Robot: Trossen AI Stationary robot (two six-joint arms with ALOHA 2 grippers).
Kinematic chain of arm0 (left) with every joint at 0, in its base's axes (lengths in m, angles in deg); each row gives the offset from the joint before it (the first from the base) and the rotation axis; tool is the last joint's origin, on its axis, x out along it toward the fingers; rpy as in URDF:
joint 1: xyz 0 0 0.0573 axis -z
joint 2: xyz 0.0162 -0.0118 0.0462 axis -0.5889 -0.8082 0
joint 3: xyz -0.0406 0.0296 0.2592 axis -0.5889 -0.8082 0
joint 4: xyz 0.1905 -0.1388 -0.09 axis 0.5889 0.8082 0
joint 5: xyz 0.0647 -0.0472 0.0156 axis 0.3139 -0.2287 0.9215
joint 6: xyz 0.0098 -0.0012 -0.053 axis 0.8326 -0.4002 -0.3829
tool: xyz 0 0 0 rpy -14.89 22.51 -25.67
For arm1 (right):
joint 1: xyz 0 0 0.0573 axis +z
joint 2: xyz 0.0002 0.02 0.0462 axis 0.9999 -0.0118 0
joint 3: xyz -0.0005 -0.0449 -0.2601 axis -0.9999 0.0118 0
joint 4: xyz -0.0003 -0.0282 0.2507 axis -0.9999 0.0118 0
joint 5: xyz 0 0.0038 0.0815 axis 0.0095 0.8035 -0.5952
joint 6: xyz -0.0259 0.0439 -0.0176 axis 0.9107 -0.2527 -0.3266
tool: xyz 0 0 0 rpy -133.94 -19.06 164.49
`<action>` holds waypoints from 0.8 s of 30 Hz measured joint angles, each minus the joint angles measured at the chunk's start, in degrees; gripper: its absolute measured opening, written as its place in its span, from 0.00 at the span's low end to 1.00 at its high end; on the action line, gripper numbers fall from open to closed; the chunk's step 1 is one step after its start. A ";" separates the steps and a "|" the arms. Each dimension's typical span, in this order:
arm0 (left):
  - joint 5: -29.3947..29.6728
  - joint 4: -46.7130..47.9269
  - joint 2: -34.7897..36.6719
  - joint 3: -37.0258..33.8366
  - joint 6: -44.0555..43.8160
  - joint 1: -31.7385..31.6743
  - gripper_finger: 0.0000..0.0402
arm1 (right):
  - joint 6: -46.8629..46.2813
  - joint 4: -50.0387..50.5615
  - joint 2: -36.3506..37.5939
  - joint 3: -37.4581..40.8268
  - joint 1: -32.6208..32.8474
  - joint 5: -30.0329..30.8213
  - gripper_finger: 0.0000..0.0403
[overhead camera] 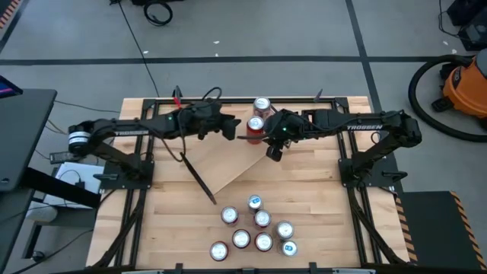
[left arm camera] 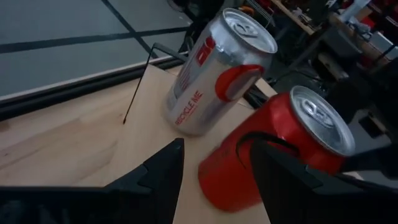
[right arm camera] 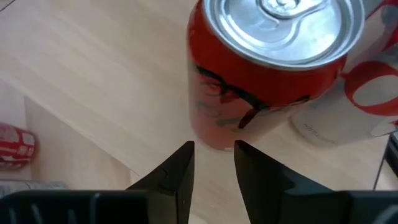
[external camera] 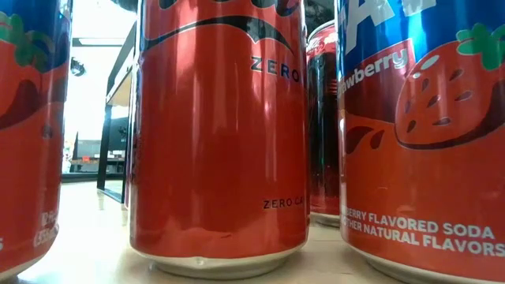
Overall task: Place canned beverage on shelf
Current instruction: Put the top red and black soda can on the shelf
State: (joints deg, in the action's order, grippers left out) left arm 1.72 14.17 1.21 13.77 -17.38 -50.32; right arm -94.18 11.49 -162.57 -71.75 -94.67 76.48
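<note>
Item 1, my right gripper [right arm camera: 212, 163]: fingers parted by a narrow gap, nothing between them, poised just short of the red can [right arm camera: 264, 71].

Item 2, my left gripper [left arm camera: 214, 168]: fingers apart, empty, facing that red can [left arm camera: 273, 152] from the opposite side.

Item 3, red can [overhead camera: 255, 126]: upright on the shelf [overhead camera: 221, 171], between the two grippers, free of both.

Item 4, silver can [overhead camera: 262, 105]: upright on the shelf's far end, just beside the red can.

Item 5, shelf: light-wood board lying at an angle across the far middle of the table [overhead camera: 319, 221], thin black wire leg at its end.

Item 6, cluster of cans [overhead camera: 255, 228]: eight, upright on the near table, well apart from the shelf; I see them fill the low view.
</note>
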 joint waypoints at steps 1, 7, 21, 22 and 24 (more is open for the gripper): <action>0.00 -0.50 -0.48 0.00 0.16 -0.11 0.48 | -0.71 -0.20 0.00 0.00 0.19 0.62 0.31; -0.32 -7.00 -3.84 -0.02 2.56 -0.12 0.48 | -0.82 -3.76 0.02 -0.02 0.77 3.36 0.31; -1.74 -7.82 -4.82 0.00 4.35 1.10 0.48 | 1.88 -5.01 0.11 2.70 0.31 3.93 0.31; -2.25 -7.81 -4.82 0.00 4.35 1.22 0.48 | 2.17 -4.68 0.11 2.80 0.31 4.51 0.31; -3.50 -7.55 -4.80 0.00 4.23 1.60 0.48 | 2.38 -4.00 0.11 2.89 0.29 5.75 0.31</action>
State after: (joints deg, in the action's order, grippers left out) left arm -1.78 6.62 -3.59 13.77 -13.15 -48.72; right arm -91.80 7.48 -162.46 -68.86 -94.38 82.23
